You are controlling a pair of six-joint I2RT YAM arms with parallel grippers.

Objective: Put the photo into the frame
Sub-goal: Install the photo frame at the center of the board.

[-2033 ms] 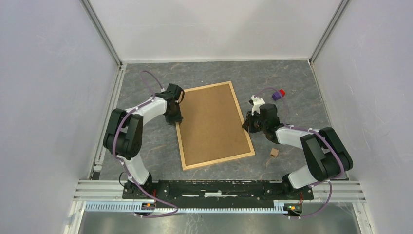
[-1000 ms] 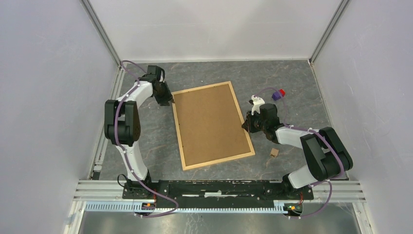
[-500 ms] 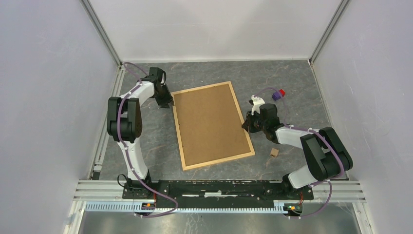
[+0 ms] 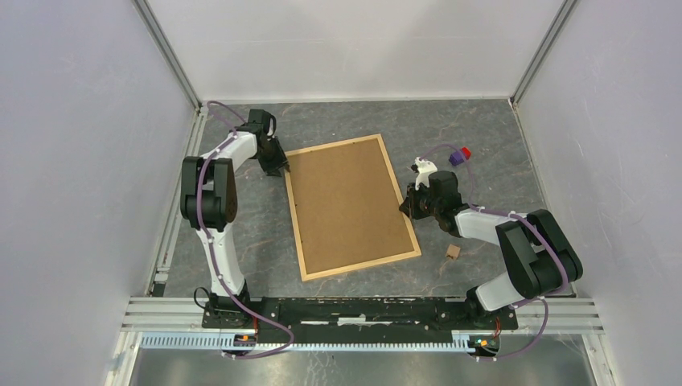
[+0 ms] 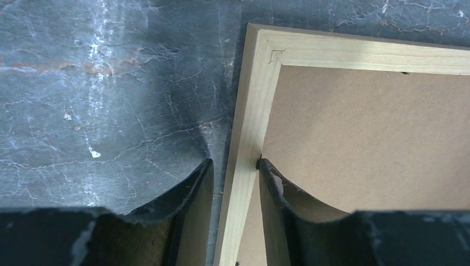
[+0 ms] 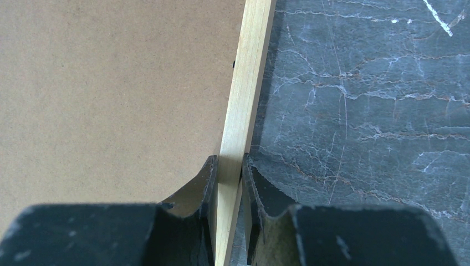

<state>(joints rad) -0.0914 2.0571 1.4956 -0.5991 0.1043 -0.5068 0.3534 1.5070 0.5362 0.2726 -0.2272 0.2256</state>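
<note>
We think the step in hand is getting a hold on the frame with both arms, 1 on each long side. The frame lies flat on the grey table, between our 2 arms, with its brown back board facing up. Our right claw is pinched tight on the thin wood strip of the right side, with 1 finger on the board side and 1 on the table side. Our left claw sits over the left strip near the far corner, but it is loose. The inner finger touches the strip and the outer one stands a little away, so this claw is not gripping yet. We cannot see the photo in any view. It may be under the board or somewhere else, and we cannot tell which. For the next move, we think the left claw has to squeeze shut on its strip. Then both arms would need to lift or turn the frame together and evenly, so that the thin wood does not twist or slip out. Counting what we see: 1 frame, 2 claws, 0 photos, 1 small wood block near the right arm, and 1 purple and red thing farther back on the right
</note>
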